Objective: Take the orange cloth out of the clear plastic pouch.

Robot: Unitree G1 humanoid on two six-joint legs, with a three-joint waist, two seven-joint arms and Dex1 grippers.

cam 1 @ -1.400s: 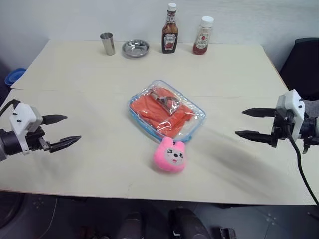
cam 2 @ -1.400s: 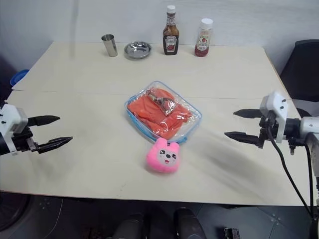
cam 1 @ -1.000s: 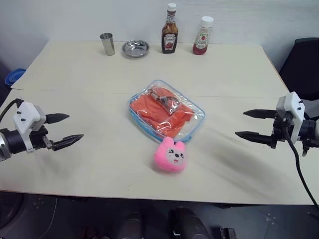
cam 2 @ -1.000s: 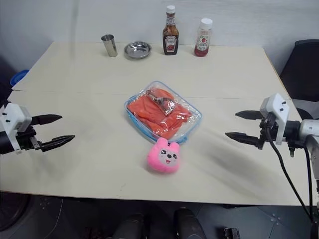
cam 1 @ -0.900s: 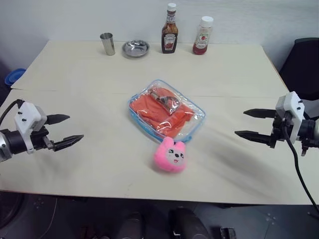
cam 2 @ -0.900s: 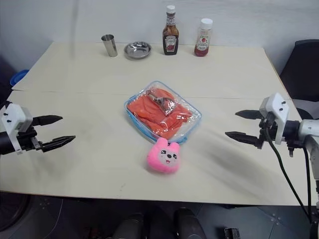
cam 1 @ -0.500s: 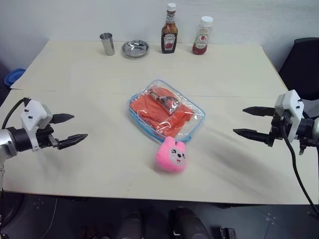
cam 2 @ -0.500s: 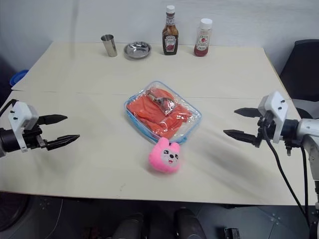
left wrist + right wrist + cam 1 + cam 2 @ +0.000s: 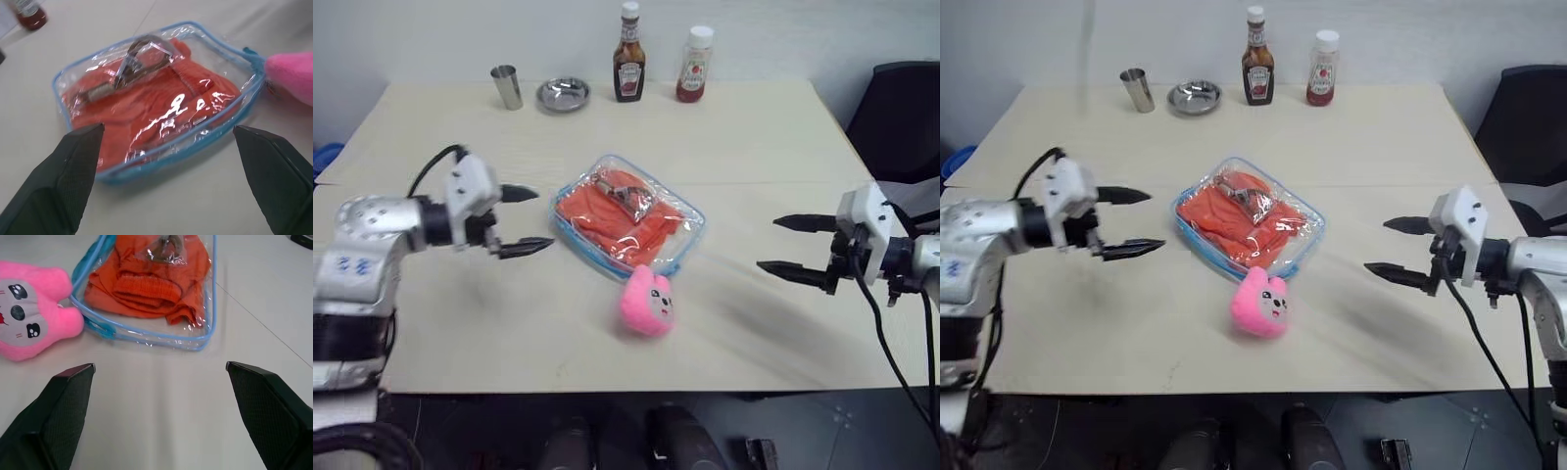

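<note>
The clear plastic pouch point(image 9: 683, 217) with light blue trim lies flat in the middle of the table, and the orange cloth point(image 9: 617, 221) is bunched inside it under the shiny film. My left gripper point(image 9: 527, 219) hovers open just left of the pouch, fingers pointing at its left edge; its wrist view has the pouch point(image 9: 73, 73) and cloth point(image 9: 161, 105) close ahead. My right gripper point(image 9: 788, 247) stands open well to the right of the pouch, empty, and its wrist view catches the pouch point(image 9: 208, 293) and cloth point(image 9: 146, 284) too.
A pink plush bunny point(image 9: 648, 303) lies against the pouch's near corner. At the table's far edge stand a metal cup point(image 9: 505, 87), a small steel bowl point(image 9: 563, 94) and two sauce bottles point(image 9: 627, 67) point(image 9: 694, 64). A black chair point(image 9: 896, 117) is at the right.
My left arm has swung in from the table's left side toward the pouch, staying open. The right gripper has edged slightly inward. The camera has shifted a little.
</note>
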